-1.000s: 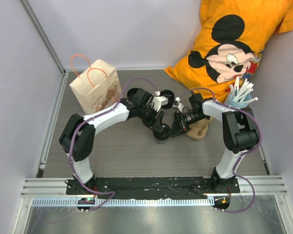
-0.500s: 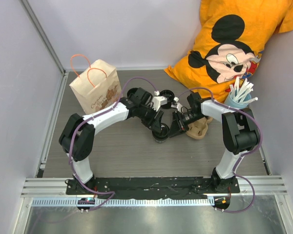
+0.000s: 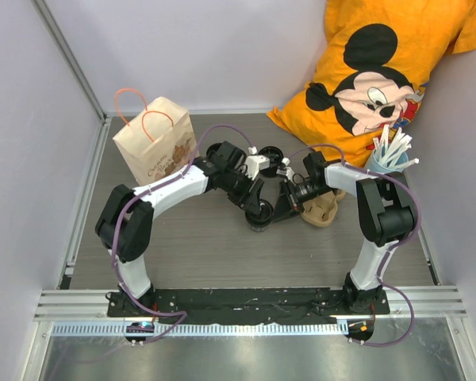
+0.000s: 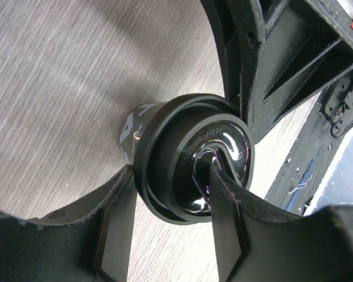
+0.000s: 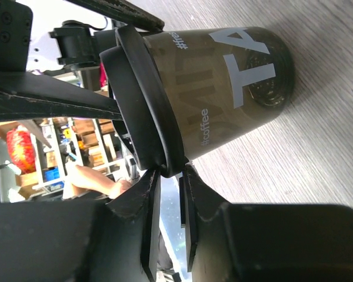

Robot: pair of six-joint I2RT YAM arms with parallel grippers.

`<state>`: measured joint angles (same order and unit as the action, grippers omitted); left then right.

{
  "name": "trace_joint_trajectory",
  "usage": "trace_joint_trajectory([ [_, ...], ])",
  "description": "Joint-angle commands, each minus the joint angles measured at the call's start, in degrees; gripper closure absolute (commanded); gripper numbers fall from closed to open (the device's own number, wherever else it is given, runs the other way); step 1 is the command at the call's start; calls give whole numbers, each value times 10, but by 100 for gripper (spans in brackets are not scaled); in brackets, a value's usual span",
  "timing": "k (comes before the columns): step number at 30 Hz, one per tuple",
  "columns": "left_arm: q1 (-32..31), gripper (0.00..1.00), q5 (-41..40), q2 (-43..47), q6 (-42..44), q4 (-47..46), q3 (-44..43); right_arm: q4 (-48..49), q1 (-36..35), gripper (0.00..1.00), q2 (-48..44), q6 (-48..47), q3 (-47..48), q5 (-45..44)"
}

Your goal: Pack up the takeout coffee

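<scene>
Bench [image 3: 198, 246]: grey wood-grain, pale walls at left and far side.
Takeout coffee [image 3: 259, 216]: dark cup with white lettering, upright mid-bench, between the two grippers.
Lid [image 4: 188, 158]: glossy black, on the cup.
Left gripper [image 4: 170, 176]: jaws gripping the lid, one finger outside the rim, the other on top.
Right gripper [image 5: 167, 176]: jaws nearly together, pinching the lid's rim.
Pulp carrier [image 3: 324, 208]: just right of the cup.
Paper bag [image 3: 155, 147]: upright, far left.
Straw cup [image 3: 389, 163]: light blue, far right, beside the orange Mickey shirt [image 3: 381, 71].
</scene>
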<state>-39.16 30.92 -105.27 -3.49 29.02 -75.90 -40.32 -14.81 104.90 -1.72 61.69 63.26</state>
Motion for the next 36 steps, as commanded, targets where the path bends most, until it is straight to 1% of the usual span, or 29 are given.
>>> trace_joint_trajectory([
  [1, -13, 100, -220, -107, 74, 63, 59, 153, -13, 99, 39, -25, -12, -89],
  [3, -13, 100, -221, -108, 72, 63, 59, 173, -8, 96, 34, -12, -17, -63],
  [6, -13, 100, -220, -109, 72, 63, 58, 212, 5, 99, 29, 16, -26, -26],
  [7, -13, 100, -221, -109, 72, 64, 58, 219, 7, 99, 27, 16, -27, -21],
  [10, -13, 100, -221, -110, 71, 64, 58, 265, 14, 99, 21, 63, -39, 8],
  [11, -13, 100, -221, -110, 71, 64, 58, 293, 15, 99, 18, 77, -46, 9],
  [15, -13, 100, -221, -108, 71, 63, 58, 353, 17, 99, 15, 129, -62, 21],
  [17, -13, 100, -221, -108, 71, 62, 58, 362, 17, 99, 17, 135, -64, 19],
  [21, -13, 100, -222, -115, 71, 67, 56, 362, 17, 99, 27, 138, -68, -17],
  [22, -13, 100, -221, -116, 71, 68, 53, 360, 17, 99, 30, 138, -66, -39],
  [25, -13, 100, -220, -120, 71, 72, 51, 349, 17, 99, 31, 126, -61, -52],
  [26, -13, 100, -220, -118, 71, 71, 51, 341, 17, 97, 28, 122, -56, -51],
  [27, -13, 100, -220, -117, 71, 68, 52, 333, 17, 89, 22, 117, -52, -50],
  [29, -13, 100, -220, -116, 71, 68, 54, 316, 18, 82, 1, 103, -40, -49],
  [30, -13, 100, -220, -117, 71, 69, 53, 309, 17, 76, -7, 99, -35, -51],
  [32, -13, 100, -220, -118, 71, 69, 52, 282, 18, 69, -18, 84, -21, -53],
  [33, -13, 100, -220, -120, 71, 71, 52, 271, 18, 64, -26, 79, -15, -55],
  [36, -12, 100, -220, -124, 71, 73, 49, 225, 24, 57, -33, 50, 6, -56],
])
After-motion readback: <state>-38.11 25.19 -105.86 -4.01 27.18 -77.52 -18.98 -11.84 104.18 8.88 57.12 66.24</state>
